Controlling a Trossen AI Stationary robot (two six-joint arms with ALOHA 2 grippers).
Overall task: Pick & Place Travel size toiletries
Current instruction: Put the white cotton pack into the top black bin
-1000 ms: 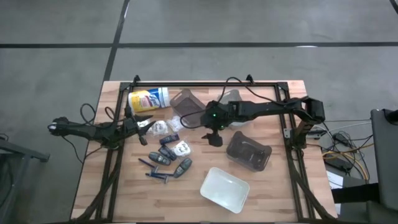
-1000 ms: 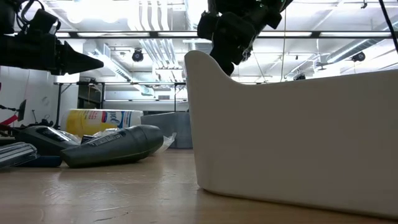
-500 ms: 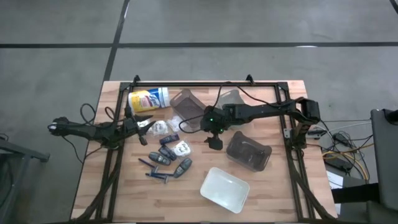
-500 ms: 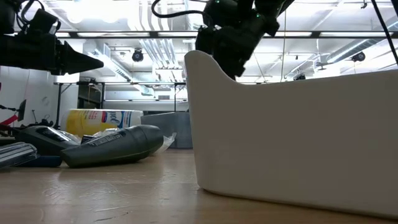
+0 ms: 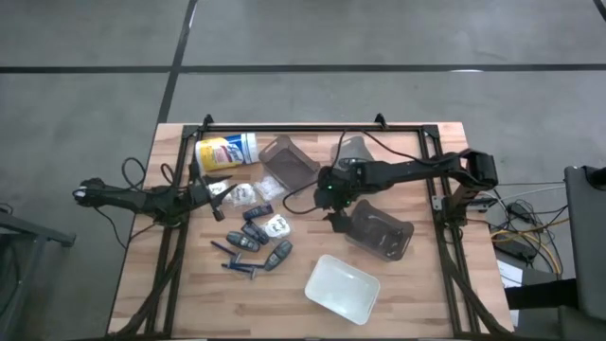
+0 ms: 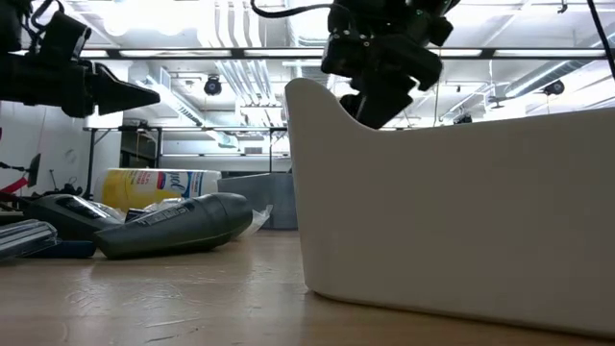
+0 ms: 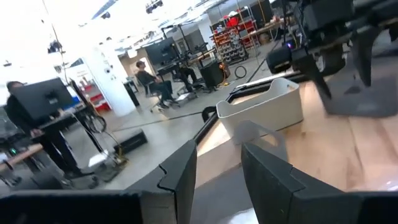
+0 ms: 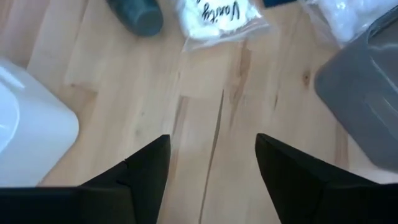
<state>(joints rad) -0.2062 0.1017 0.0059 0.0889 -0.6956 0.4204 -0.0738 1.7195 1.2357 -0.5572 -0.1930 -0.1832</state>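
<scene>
Shift since a second ago: right pincer (image 5: 338,220) has swung from the open middle of the bench (image 5: 417,284) toward the smoky bin (image 5: 381,233), now at that bin's near edge.
Right pincer state: fingers (image 8: 140,171) spread with bare wood between them, holding nothing.
Left pincer: (image 5: 220,188) hovers at the left side, just beside the toiletry pile; fingers (image 7: 180,177) parted, nothing between them.
Travel size toiletries: (image 5: 254,232) loose on the bench, left of centre — white packets, grey-blue oblong pieces, thin blue sticks.
White packet: (image 8: 214,14) lies on the wood ahead of the right pincer.
White tray: (image 5: 342,287) near the front edge.
Canister with yellow label: (image 5: 225,151) on its side at the back left.
</scene>
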